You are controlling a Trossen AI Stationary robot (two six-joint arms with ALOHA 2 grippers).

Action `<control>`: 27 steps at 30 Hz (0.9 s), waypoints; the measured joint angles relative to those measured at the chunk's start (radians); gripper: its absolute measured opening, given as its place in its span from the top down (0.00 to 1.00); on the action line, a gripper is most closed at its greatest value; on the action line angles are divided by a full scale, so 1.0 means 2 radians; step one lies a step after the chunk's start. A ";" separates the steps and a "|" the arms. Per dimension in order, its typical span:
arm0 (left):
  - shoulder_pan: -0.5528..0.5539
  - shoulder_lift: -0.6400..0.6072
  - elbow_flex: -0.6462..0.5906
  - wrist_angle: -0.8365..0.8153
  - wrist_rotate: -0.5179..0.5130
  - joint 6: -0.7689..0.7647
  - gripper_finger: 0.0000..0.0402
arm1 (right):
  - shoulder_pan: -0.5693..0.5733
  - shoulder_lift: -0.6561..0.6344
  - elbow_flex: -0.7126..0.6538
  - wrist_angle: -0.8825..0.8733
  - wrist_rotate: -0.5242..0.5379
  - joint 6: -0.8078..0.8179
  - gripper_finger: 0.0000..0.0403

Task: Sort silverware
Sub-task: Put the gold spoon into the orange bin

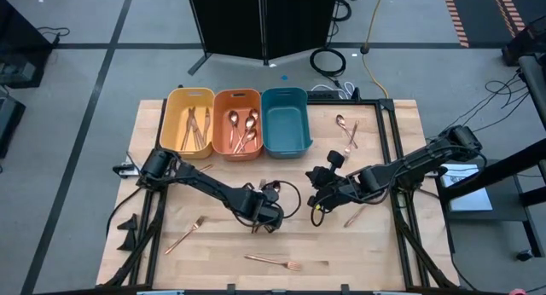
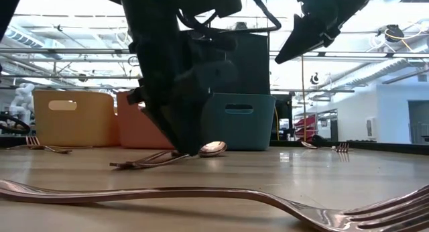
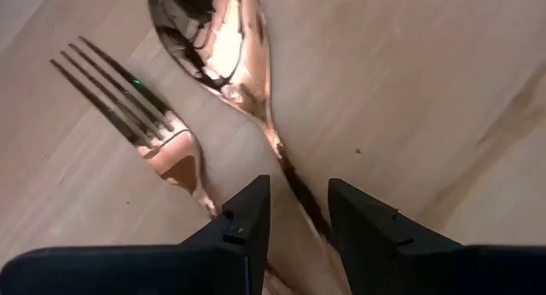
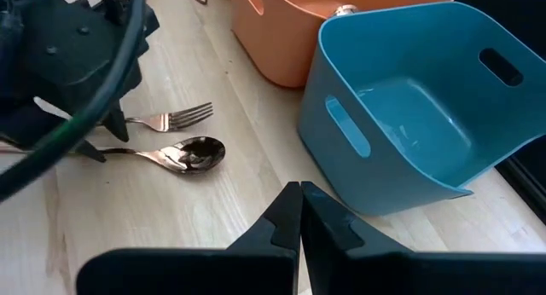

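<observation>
Your left arm reaches low across the counter point(image 1: 384, 244) toward its middle, wrist tipped down, and its pincer point(image 3: 297, 211) stands with fingers apart astride the handle of a spoon point(image 3: 223, 52); you cannot tell whether the pads touch the metal. A fork point(image 3: 141, 116) lies just beside that spoon, tines pointing the same way as the bowl. Your right arm stretches in from the counter's right side, raised above the wood, its pincer point(image 4: 299, 211) pressed together on nothing, facing the teal bin point(image 4: 409, 116). Forks already lie in the yellow bin point(image 1: 175, 129) and spoons in the orange bin point(image 1: 220, 124). More pieces lie loose: a spoon point(image 1: 340, 121) near the teal bin and a fork point(image 1: 273, 262) near the front edge.
</observation>
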 joint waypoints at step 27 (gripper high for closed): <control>0.005 0.017 -0.001 0.066 0.024 0.080 0.98 | 0.000 0.000 0.000 0.006 -0.022 0.001 1.00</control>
